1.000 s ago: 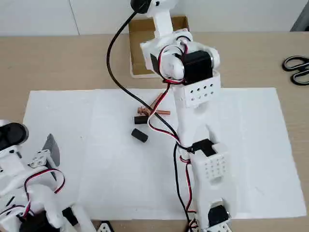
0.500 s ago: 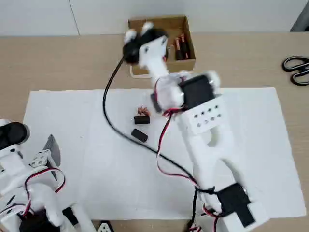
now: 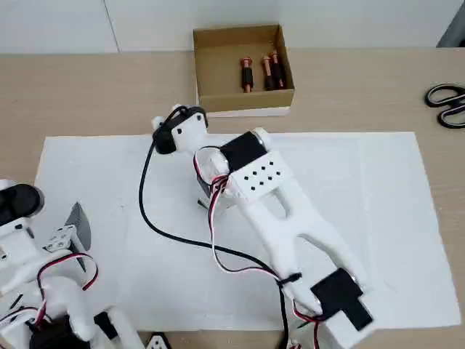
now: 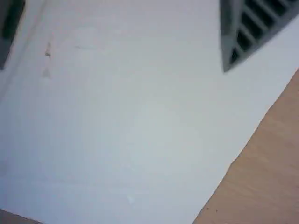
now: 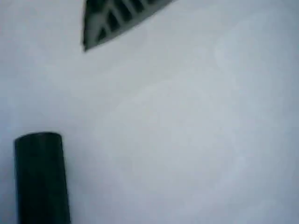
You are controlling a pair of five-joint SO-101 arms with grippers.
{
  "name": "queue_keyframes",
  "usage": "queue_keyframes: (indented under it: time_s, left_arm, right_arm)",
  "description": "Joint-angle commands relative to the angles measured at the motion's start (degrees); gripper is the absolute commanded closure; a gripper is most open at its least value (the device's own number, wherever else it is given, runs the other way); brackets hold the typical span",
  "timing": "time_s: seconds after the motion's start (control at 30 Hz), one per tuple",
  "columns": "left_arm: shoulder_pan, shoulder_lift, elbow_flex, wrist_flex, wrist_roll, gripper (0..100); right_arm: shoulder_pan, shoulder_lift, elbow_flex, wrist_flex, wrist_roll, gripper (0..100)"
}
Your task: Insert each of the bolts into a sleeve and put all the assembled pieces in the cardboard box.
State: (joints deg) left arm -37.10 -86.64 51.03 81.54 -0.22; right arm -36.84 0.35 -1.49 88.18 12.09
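Observation:
The cardboard box (image 3: 218, 69) stands at the table's far edge, with three copper bolts in black sleeves (image 3: 265, 71) lying in its right half. My right arm's wrist (image 3: 218, 171) hangs low over the middle of the white paper (image 3: 378, 218), covering the spot beneath it. In the right wrist view a loose black sleeve (image 5: 42, 179) lies on the paper, and one finger (image 5: 117, 21) hovers apart from it with nothing held. My left gripper (image 3: 69, 229) rests at the paper's near left, open and empty, one finger (image 4: 252, 32) above bare paper.
Black scissors (image 3: 447, 104) lie at the far right on the wooden table (image 3: 87, 87). A black cable (image 3: 156, 218) loops from the right arm across the paper. The paper's edge and wood (image 4: 266, 177) show in the left wrist view.
The right arm has swung back from over the box and dropped low over the paper's middle, now covering the loose bolts and sleeves. The box interior is uncovered. The left arm kept still.

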Motion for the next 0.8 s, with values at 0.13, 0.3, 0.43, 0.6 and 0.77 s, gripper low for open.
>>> queue_keyframes:
  time_s: [0.13, 0.3, 0.43, 0.6, 0.77]
  left_arm:
    - [-0.18, -0.18, 0.04, 0.09, -0.26, 72]
    - [-0.18, -0.18, 0.04, 0.09, -0.18, 72]
    - [-0.18, -0.18, 0.04, 0.09, -0.18, 72]
    - [-0.18, -0.18, 0.04, 0.09, -0.18, 72]
    - [0.00, -0.18, 0.04, 0.09, -0.09, 72]
  right_arm:
    - [-0.40, 5.85, -0.09, -1.27, 3.43, 50.5]
    - [-2.15, 9.27, -0.44, -3.91, 7.30, 50.5]
    - [-3.91, 9.36, -0.44, -6.81, 7.12, 50.6]
    - [-4.35, 9.54, -1.23, -7.43, 6.95, 50.6]
    - [-4.35, 9.71, -2.29, -6.99, 6.86, 51.5]
